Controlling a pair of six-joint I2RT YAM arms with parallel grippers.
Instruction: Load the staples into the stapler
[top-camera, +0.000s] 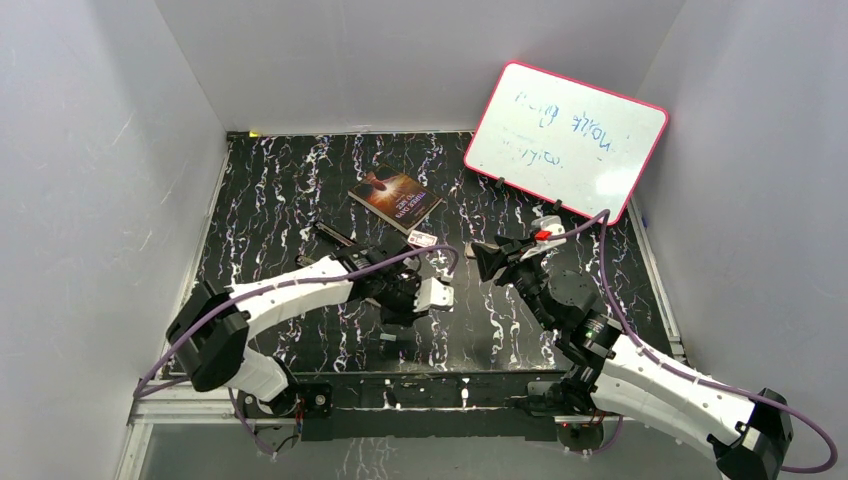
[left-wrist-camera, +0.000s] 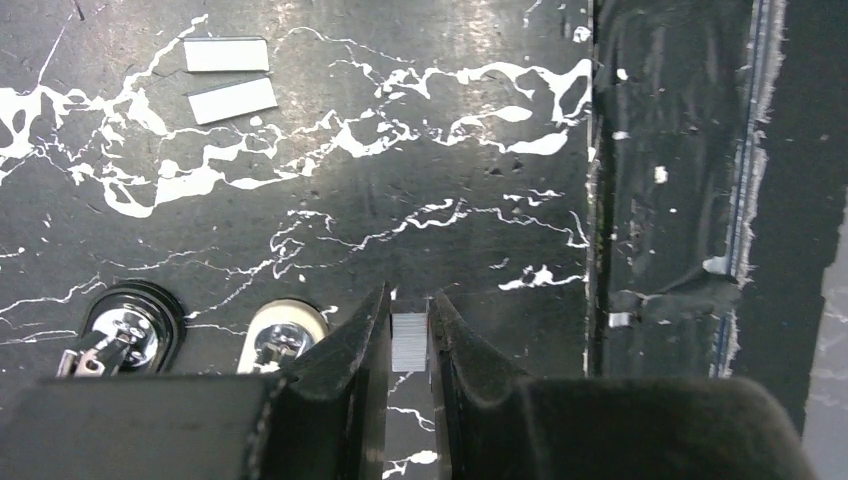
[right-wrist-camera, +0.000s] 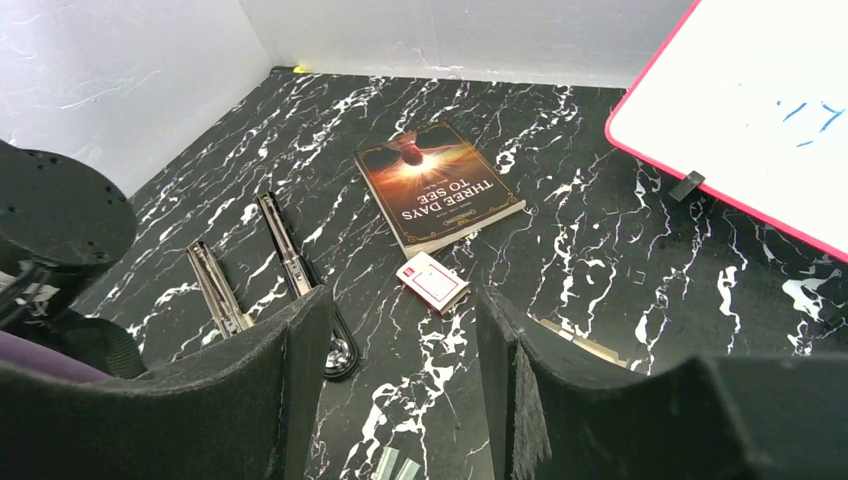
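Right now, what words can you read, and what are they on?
"THREE DAYS TO SEE": on the cover of the book, upside down in the right wrist view.
Small print under that title: too small to read.
Blue handwriting on the whiteboard: too blurred to read.
Print on the white-and-red box: too small to read.

- Black table (top-camera: 290, 180), veined white like marble.
- White whiteboard (top-camera: 565, 140), pink-red rim, blue scribbles, upper right.
- Dark book (right-wrist-camera: 438, 187), orange glow, pale lettering.
- White-and-red box (right-wrist-camera: 433, 283).
- Silver-grey staples (left-wrist-camera: 232, 100), low, near the middle.
- Purple cables (top-camera: 300, 283).
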